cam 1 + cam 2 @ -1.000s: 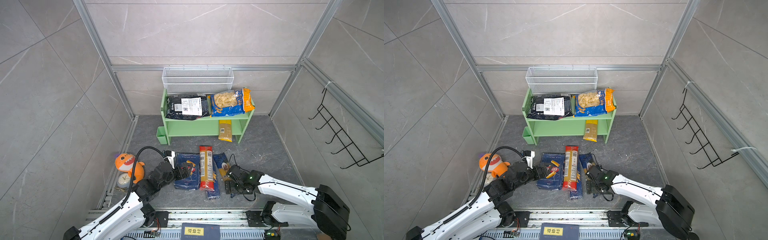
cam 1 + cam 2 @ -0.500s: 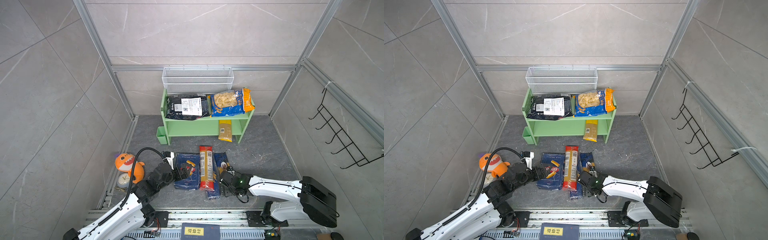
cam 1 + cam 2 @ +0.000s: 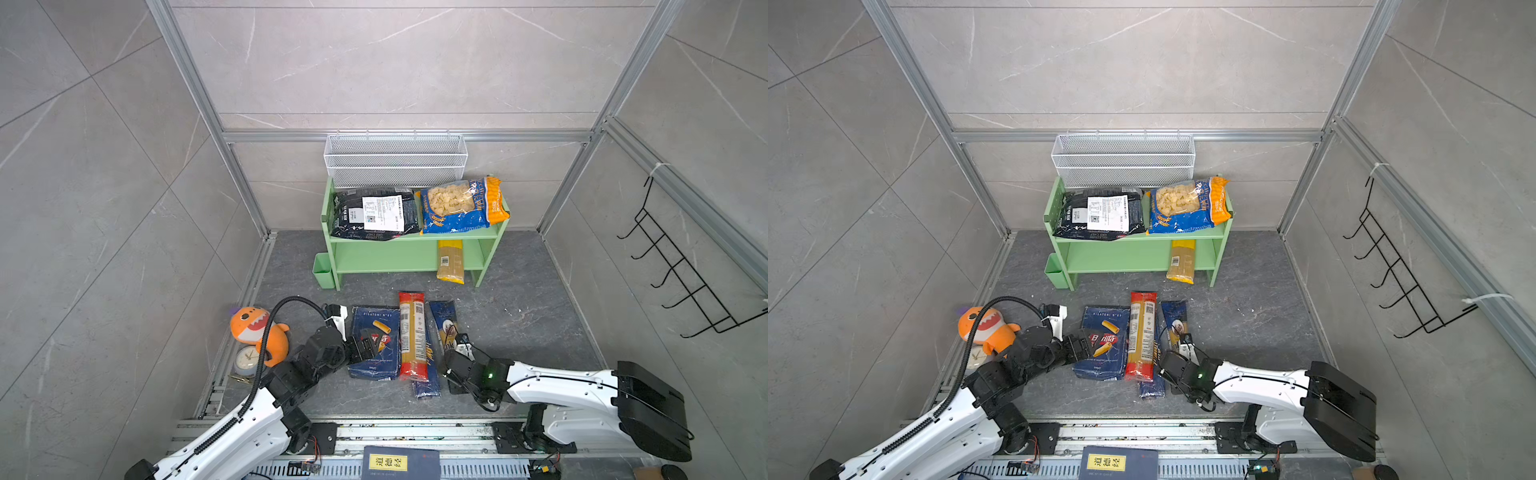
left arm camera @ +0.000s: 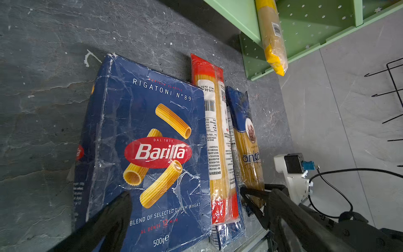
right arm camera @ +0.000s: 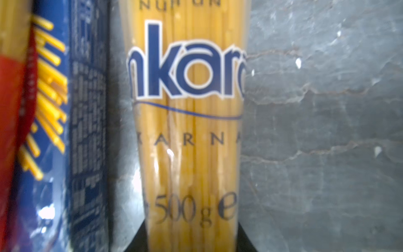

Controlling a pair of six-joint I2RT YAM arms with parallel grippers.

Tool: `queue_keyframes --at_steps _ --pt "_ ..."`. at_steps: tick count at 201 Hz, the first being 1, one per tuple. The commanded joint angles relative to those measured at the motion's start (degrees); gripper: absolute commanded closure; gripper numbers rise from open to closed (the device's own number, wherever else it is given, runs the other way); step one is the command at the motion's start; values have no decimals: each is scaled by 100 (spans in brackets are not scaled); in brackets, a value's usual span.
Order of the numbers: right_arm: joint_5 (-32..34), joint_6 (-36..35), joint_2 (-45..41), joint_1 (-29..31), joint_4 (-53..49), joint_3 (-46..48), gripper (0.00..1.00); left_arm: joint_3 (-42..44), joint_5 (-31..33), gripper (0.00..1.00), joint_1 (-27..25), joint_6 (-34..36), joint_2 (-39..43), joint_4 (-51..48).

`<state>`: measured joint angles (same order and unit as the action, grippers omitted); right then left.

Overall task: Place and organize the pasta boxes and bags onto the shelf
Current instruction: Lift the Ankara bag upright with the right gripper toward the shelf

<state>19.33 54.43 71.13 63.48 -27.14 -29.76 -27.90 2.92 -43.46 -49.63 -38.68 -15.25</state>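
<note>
Presently right fingers [image 5: 137, 241] clamp the blue spaghetti pack [image 5: 192, 131] near its end; lift level, lest it sag. Left fingers [image 4: 109, 218] stand open over the rigatoni box [image 4: 148, 141].

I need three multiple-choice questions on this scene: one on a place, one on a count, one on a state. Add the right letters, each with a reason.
1. Where does the black bag lie? A) floor B) top tier of the shelf C) lower tier
2. How many bags lie on the top tier? A) one B) two C) three
3. How is the left gripper? A) open B) shut on a spaghetti pack C) shut on a bag

1 B: it rests up there beside the shell bag.
2 B: only those two bags are there.
3 A: its fingers stand wide apart over the rigatoni box.
</note>
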Motion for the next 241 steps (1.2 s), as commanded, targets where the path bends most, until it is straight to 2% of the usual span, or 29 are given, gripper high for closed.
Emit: queue_keyframes --at_steps 1,60,98,213,241 --pt "-32 124 -194 184 -269 87 100 -334 25 1 14 93 14 -21" --pt "220 -14 -792 497 -875 -598 100 -456 154 1 16 131 213 -278" --pt "381 -137 -810 559 -1268 -1134 100 -616 261 0 21 284 280 -580" --pt "1074 -837 -179 543 -1948 -3000 100 -772 236 0 20 496 343 -839" --pt "1012 -1127 197 196 -1934 -3529 100 -784 261 0 14 557 399 -878"
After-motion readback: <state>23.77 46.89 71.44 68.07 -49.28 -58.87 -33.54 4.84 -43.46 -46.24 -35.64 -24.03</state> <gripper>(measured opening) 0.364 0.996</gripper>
